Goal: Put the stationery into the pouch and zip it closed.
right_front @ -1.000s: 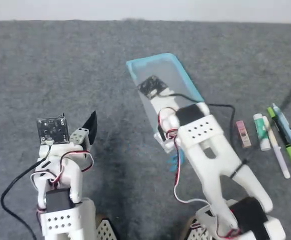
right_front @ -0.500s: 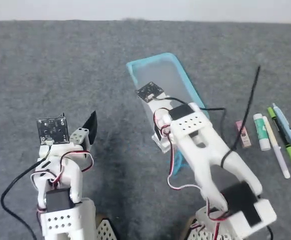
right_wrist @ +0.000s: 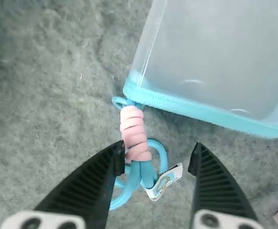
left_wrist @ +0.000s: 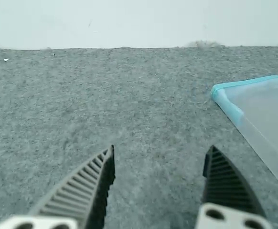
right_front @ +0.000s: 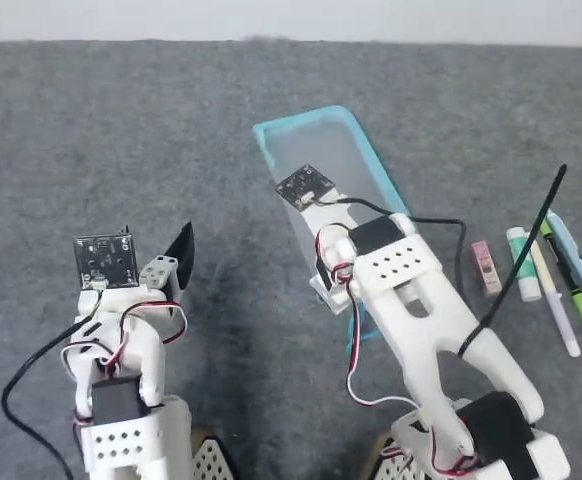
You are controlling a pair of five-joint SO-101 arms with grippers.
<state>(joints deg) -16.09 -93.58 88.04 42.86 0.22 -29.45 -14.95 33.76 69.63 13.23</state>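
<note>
One: Two arms over a wide grey felt mat (right_front: 121, 120), and the pouch (right_front: 326, 150) lies mid-table. It is frosted, see-through plastic with a teal fabric edge and rounded corners.

Two: And the claws?

One: The right gripper (right_wrist: 158, 152) hangs at the pouch's near corner, ribbed black jaws part open with nothing in them. The left gripper (left_wrist: 160, 157) is well apart over bare felt, wide open and also empty.

Two: All the stationery sits outside. The slim pens (right_front: 561, 280), a stubby white stick (right_front: 522, 262) and a small pink eraser (right_front: 486, 267) are lined up beside the right arm.

One: So I'd say we're on the zipper. The pink ribbed pull (right_wrist: 133, 131) sits just beside one jaw, threaded on a looped teal cord (right_wrist: 124, 191) with a paper tag (right_wrist: 165, 180).

Two: Next move, I reckon, is to shift sideways until the pull is centred, pinch it, then drag along the edge. It's small and soft, so it could slip.
</note>
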